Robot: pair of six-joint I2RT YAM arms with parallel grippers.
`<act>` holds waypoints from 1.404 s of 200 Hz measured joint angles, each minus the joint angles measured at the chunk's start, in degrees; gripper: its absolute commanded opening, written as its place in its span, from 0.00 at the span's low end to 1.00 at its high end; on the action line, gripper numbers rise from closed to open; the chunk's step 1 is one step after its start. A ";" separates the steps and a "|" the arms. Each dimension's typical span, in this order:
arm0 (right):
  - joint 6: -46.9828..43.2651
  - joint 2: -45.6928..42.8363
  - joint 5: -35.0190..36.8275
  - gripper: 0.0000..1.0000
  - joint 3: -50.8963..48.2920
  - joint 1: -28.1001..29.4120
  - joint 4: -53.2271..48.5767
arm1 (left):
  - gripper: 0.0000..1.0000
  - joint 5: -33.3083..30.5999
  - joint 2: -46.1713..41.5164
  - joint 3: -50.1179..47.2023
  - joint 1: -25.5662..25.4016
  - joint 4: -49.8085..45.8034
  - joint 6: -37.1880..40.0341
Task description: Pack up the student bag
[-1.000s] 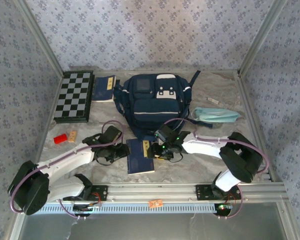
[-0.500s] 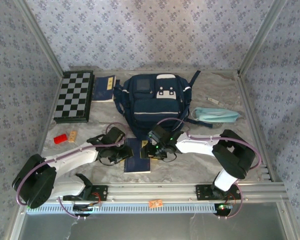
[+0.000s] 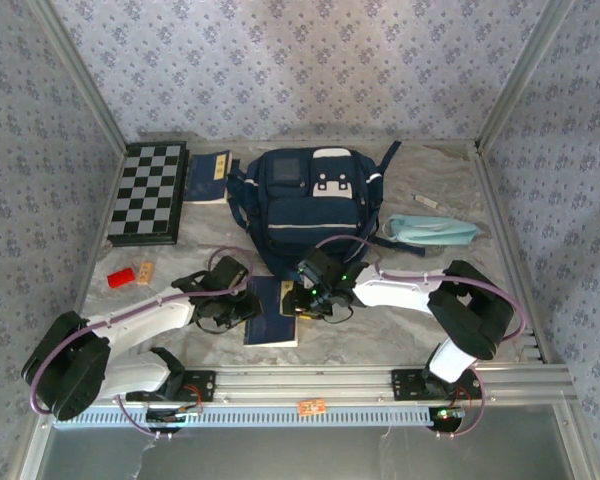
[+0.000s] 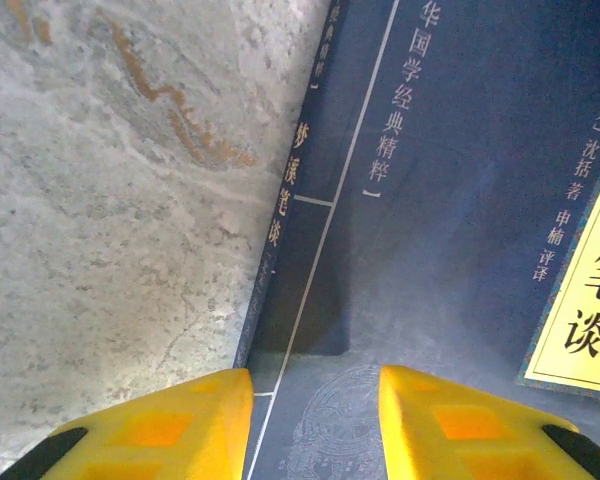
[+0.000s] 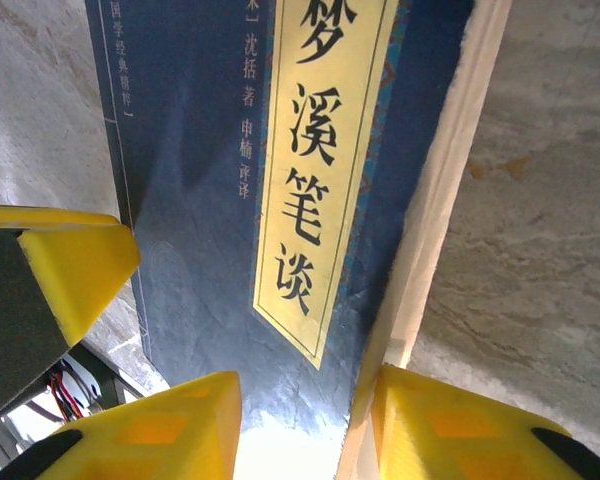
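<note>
The student bag (image 3: 305, 205), navy with white patches, lies at the back centre of the table. Just in front of it a dark blue book (image 3: 270, 312) with a yellow title strip lies flat. My left gripper (image 3: 242, 305) is at the book's left edge. In the left wrist view its jaws (image 4: 315, 385) stand apart astride the book's spine (image 4: 280, 215), one finger over the table, the other over the cover (image 4: 450, 200). My right gripper (image 3: 300, 300) is at the book's right edge. There its jaws (image 5: 305, 385) stand apart over the cover (image 5: 200, 150) and the cream page edge (image 5: 435, 230).
A chessboard (image 3: 148, 192) and a second blue book (image 3: 208, 177) lie back left. A light-blue pouch (image 3: 432, 230) and a pen (image 3: 427, 203) lie right of the bag. A red block (image 3: 121, 277) and a wooden block (image 3: 145, 271) sit at the left. Metal rails bound the table.
Both grippers have closed in on the book from either side and their jaws have narrowed. The book has slid slightly left and turned a little.
</note>
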 measured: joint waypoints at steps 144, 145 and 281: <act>2.89 3.04 -2.36 0.23 2.54 3.65 5.75 | 0.39 -4.04 -9.38 -3.04 -0.63 -11.17 -4.96; 2.86 3.04 -2.36 0.23 2.60 3.69 5.73 | 0.39 -4.09 -9.40 -3.06 -0.63 -11.28 -5.01; 0.61 4.07 -2.51 0.02 6.34 4.94 4.17 | 0.46 -4.11 -10.88 -3.72 0.28 -11.15 -5.86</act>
